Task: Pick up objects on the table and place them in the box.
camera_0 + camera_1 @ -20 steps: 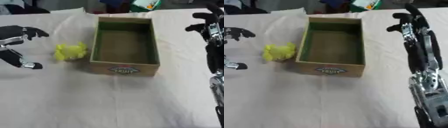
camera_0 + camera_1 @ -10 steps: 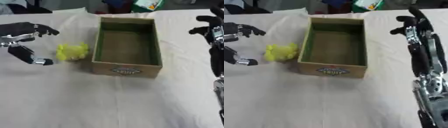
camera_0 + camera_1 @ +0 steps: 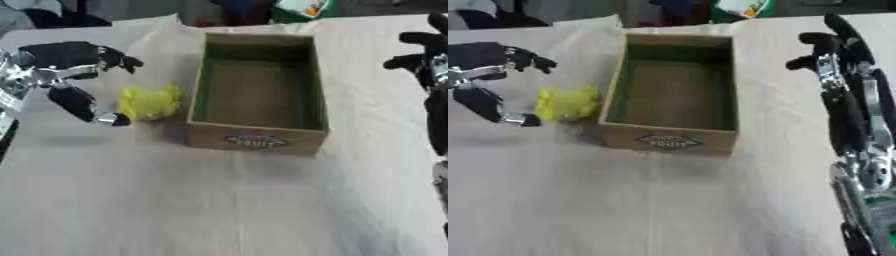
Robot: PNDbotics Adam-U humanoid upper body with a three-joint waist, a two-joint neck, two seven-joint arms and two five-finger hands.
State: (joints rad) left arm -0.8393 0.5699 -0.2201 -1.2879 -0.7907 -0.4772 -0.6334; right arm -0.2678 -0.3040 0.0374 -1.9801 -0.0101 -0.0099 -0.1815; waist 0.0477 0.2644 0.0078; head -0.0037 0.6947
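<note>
A small yellow object [image 3: 150,102] lies on the cloth just left of an open cardboard box [image 3: 257,140], whose inside shows bare. My left hand [image 3: 63,60] hangs open just left of the yellow object, fingers spread above it and thumb [image 3: 87,108] reaching down beside it, not closed on it. At the right edge my right hand [image 3: 830,46] is raised, fingers straight and relaxed, holding nothing, to the right of the box.
A light cloth [image 3: 227,200] covers the table, with wide free room in front of the box. A green and white packet [image 3: 302,7] and dark items lie at the far edge.
My left hand has moved right, closing in on the yellow object until thumb and fingers flank it. The right arm has dipped very slightly. The box and yellow object stay put.
</note>
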